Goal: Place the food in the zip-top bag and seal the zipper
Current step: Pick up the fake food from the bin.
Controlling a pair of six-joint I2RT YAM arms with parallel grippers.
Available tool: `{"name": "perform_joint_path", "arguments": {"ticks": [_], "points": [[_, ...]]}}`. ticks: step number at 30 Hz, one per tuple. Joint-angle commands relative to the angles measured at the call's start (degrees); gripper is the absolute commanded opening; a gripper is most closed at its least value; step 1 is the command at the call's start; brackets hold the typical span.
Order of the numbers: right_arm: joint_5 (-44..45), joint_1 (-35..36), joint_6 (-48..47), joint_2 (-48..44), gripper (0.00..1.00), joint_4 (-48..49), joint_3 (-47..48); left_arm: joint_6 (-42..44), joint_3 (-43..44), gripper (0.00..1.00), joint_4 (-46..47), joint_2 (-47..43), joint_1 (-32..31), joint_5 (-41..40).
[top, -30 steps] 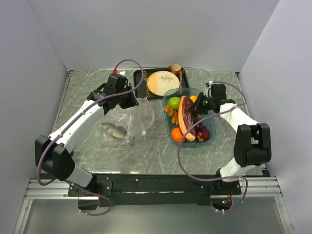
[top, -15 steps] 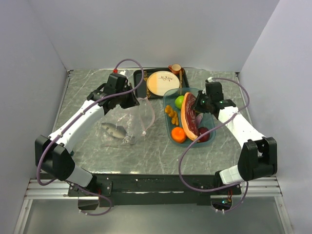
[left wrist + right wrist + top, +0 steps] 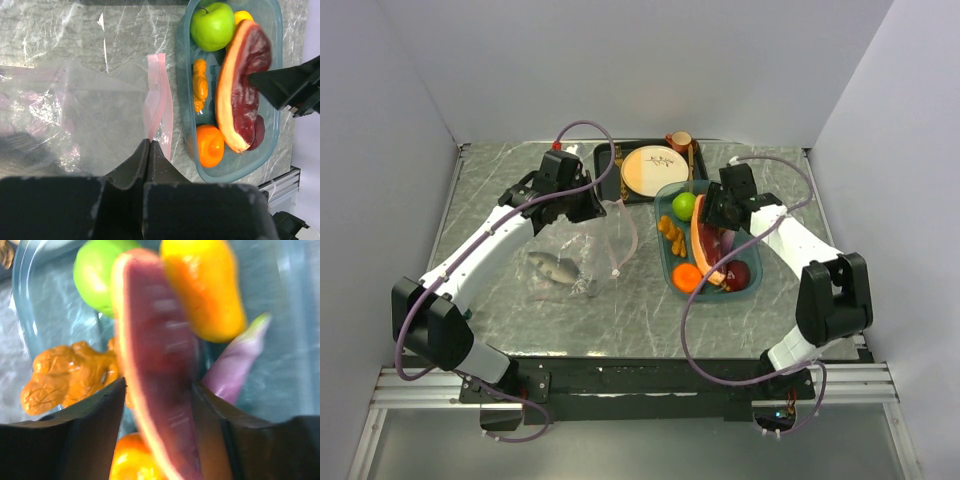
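Observation:
The clear zip-top bag (image 3: 582,245) lies at centre-left with a grey fish (image 3: 553,266) inside. My left gripper (image 3: 597,206) (image 3: 149,143) is shut on the bag's mouth edge at the pink zipper (image 3: 160,100). The rest of the food sits in the teal tray (image 3: 664,255): green apple (image 3: 683,205), orange (image 3: 687,277), red apple (image 3: 738,272), and a long dark-red slice (image 3: 704,248) (image 3: 155,350). My right gripper (image 3: 713,212) (image 3: 160,410) is open and straddles the slice, its left finger apart from it. An eggplant (image 3: 235,365) and a yellow piece (image 3: 202,285) lie beside it.
A cream-and-orange plate (image 3: 654,171) sits on a black tray (image 3: 607,157) at the back, with a small brown cup (image 3: 679,141) beside it. The teal tray touches the black tray's front. Grey walls close in the table on three sides.
My right gripper has opened; the dark-red slice has shifted and lies in the tray between the jaws. The left arm has not moved.

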Motion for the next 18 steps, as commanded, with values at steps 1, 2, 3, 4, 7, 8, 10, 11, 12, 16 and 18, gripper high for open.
{"name": "perform_joint_path", "arguments": {"ticks": [1,2,3,4,7,8,10,11,12,16,18], "points": [[-9.61,0.38,-1.93,-0.45,0.67,4.68,-0.74,0.86,1.19,0.01,0.91,-0.07,-0.29,1.22],[-10.66,0.21,-1.66,-1.85,0.69,5.3,-1.63,0.77,1.11,0.01,1.0,-0.07,-0.29,1.14],[-10.58,0.2,-1.49,-2.64,0.75,5.66,-2.42,0.69,1.11,0.01,1.08,-0.07,-0.29,1.22],[-10.41,0.12,-1.49,-3.35,0.79,5.75,-3.47,0.69,1.11,0.01,1.17,-0.07,-0.29,1.22],[-9.53,-0.32,-0.78,-6.42,0.84,5.14,-5.75,0.69,1.02,0.01,1.35,0.19,-0.29,1.49],[-9.27,-0.76,-0.43,-7.91,0.85,4.87,-6.46,0.77,1.19,0.01,1.26,0.28,-0.29,1.49],[-9.61,-1.46,-0.17,-9.15,0.85,4.34,-8.21,0.86,1.37,0.01,1.17,0.55,-0.29,1.49],[-9.7,-2.34,-0.25,-10.11,0.85,4.08,-8.66,0.86,1.37,0.01,1.17,0.72,-0.29,1.49],[-9.27,-2.52,-0.25,-10.56,0.85,3.73,-9.1,0.95,1.54,0.01,1.26,0.81,-0.29,1.83],[-9.79,-4.62,-0.08,-12.49,0.83,2.85,-12.43,1.04,1.72,0.01,1.35,1.07,-0.29,2.19],[-13.12,-6.9,0.27,-13.11,0.81,3.37,-14.11,1.21,1.81,0.01,1.09,0.99,-0.29,1.93]]}}
